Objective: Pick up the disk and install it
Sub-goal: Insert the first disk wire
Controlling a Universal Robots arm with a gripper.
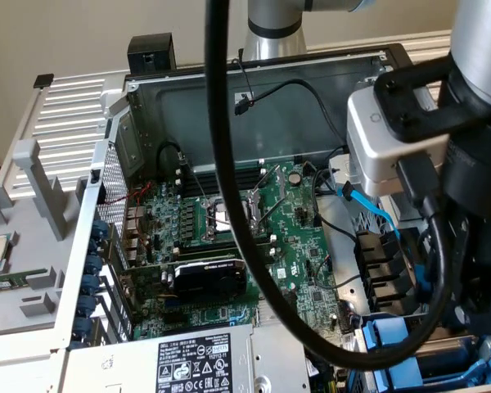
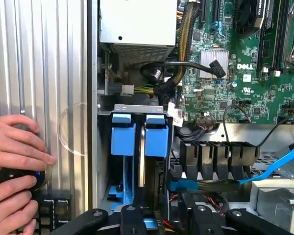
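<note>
In the wrist view the disk (image 2: 141,156) stands on edge in the drive bay, showing only its thin silver side between two bright blue carrier handles (image 2: 123,139). I cannot tell which handle is clipped to it. My gripper (image 2: 165,221) hangs just over the bay, open, and its black fingers (image 2: 132,216) do not touch the disk. In the exterior view the blue carriers (image 1: 390,337) sit at the case's lower right corner. There the arm's wrist (image 1: 475,205) hides the fingers.
A person's hands (image 2: 14,161) hold a black knob on the ribbed metal surface beside the case. Black cables (image 2: 176,73), a blue SATA cable (image 2: 272,169), the motherboard (image 1: 229,237) and the power supply (image 1: 188,360) fill the open case.
</note>
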